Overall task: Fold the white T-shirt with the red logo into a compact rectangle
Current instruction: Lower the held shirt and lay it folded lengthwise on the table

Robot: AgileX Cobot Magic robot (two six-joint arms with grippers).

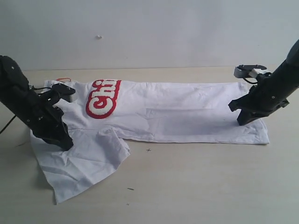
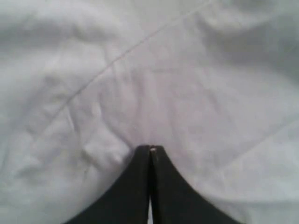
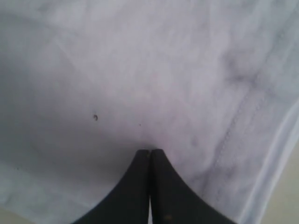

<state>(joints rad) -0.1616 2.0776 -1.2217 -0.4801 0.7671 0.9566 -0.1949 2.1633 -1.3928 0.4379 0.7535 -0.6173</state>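
Appearing only in the exterior view: the red logo (image 1: 103, 98).

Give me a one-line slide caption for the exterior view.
Partly folded white T-shirt on the table, red logo partly showing, left gripper and right gripper shut at opposite ends.

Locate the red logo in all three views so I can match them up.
Exterior: the red logo is left of centre on the white T-shirt, only partly showing.
Left wrist: not in it, only T-shirt cloth past the shut left pincer.
Right wrist: not in it, only cloth past the shut right pincer.
Shared landmark: the white T-shirt.
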